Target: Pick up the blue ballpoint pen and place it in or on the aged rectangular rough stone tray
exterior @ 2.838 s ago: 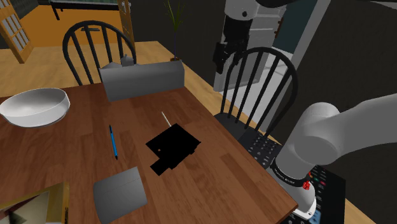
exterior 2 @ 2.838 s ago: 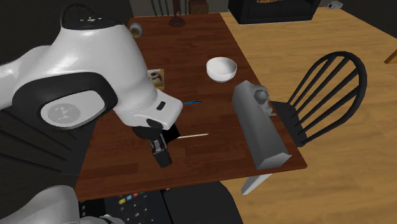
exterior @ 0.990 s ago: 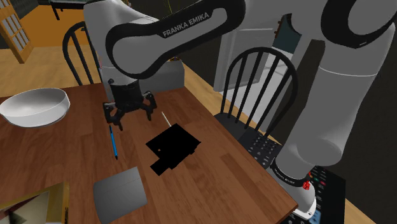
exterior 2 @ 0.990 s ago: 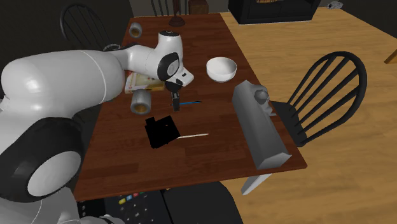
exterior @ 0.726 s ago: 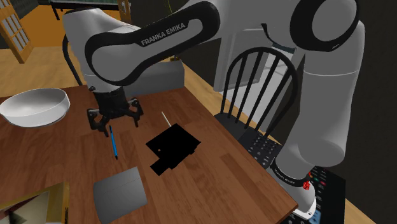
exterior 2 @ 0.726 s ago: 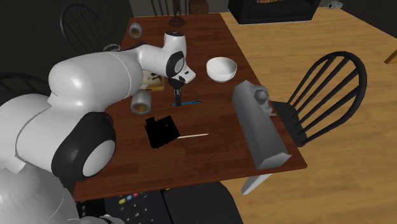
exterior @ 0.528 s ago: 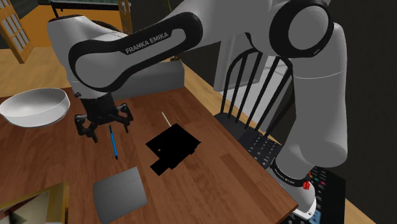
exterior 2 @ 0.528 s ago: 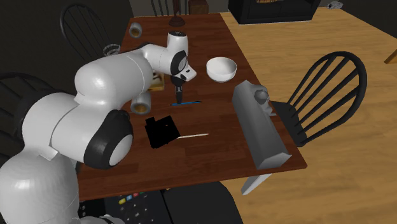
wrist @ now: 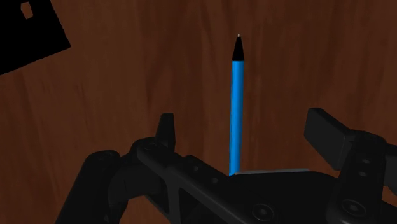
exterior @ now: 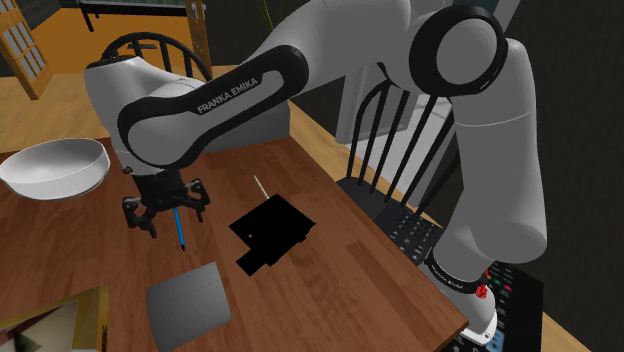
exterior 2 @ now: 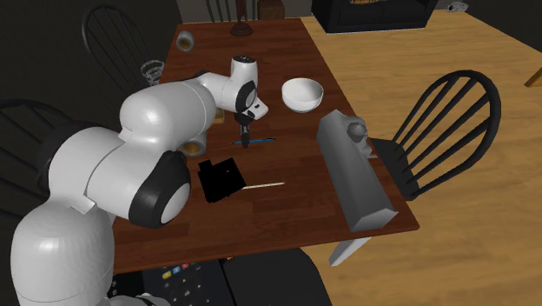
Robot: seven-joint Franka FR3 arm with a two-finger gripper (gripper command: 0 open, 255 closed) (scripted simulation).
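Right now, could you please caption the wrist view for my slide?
Open gripper poised over the blue pen lying on the wooden table.

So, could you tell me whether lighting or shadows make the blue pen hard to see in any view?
Wrist view: the blue pen stands bright against the dark wooden table, no glare, between the open tool's fingers. Shoulder view: dimmer, the tool overlaps the pen's upper end.

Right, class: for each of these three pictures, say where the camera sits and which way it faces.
Shoulder view: beside the robot, looking down over the table; the arm arches to the gripper.
Second exterior view: behind the arm, looking along the table; big white links show.
Wrist view: rides the gripper, facing the table; open fingers straddle the blue pen.
All share the pen.
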